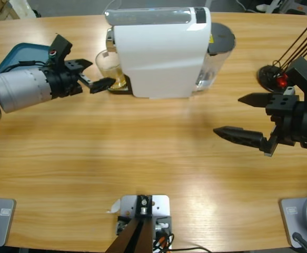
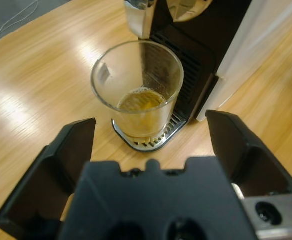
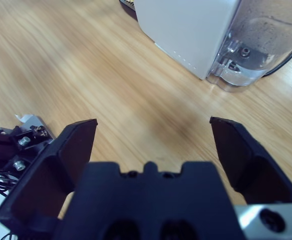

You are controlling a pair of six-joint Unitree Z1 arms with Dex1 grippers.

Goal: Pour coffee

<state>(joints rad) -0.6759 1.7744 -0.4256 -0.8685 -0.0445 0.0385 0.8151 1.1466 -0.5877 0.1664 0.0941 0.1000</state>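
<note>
Jaws on my left gripper (image 2: 148,137) gape wide and empty just short of the glass (image 2: 137,90) of coffee (image 2: 140,101) on the machine's drip tray (image 2: 148,141); closing off-centre could tip it, while my right gripper (image 3: 153,132) idles open far right.

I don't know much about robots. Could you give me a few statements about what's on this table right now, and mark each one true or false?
1. The glass tumbler stands on the drip tray of the white coffee machine. True.
2. The left hand is clamped on the tumbler. False: it is open, and in the left wrist view the tumbler stands clear beyond its jaws.
3. The tumbler is full to the brim. False: the coffee is only a shallow layer at the bottom.
4. The right hand is open and holds nothing. True.
5. The tumbler lies on its side. False: it is upright.
</note>
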